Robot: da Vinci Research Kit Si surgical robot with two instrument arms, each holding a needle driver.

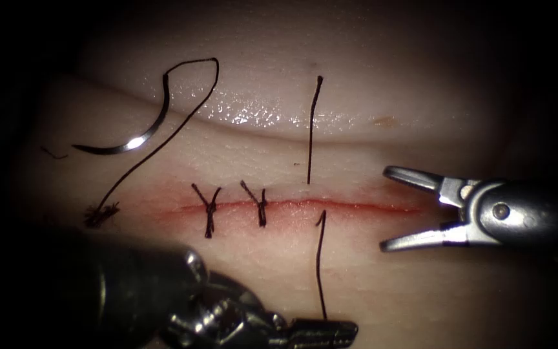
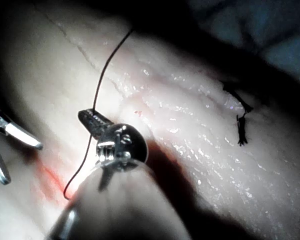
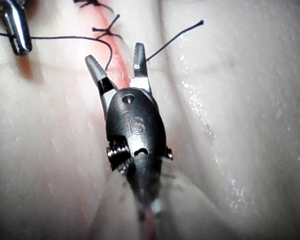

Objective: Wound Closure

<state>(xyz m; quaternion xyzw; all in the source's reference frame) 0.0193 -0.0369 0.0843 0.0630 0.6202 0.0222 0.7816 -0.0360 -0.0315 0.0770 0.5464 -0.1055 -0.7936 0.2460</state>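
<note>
While the needle (image 1: pixel 134 139) lies loose on the tissue (image 1: pixel 369 84), far left of the cut (image 1: pixel 356 205), the thread (image 1: pixel 320 265) is held by the shut left gripper (image 1: pixel 324 331). Nothing is held by the wide-open right gripper (image 1: pixel 385 208), which is farther from the needle.
</note>
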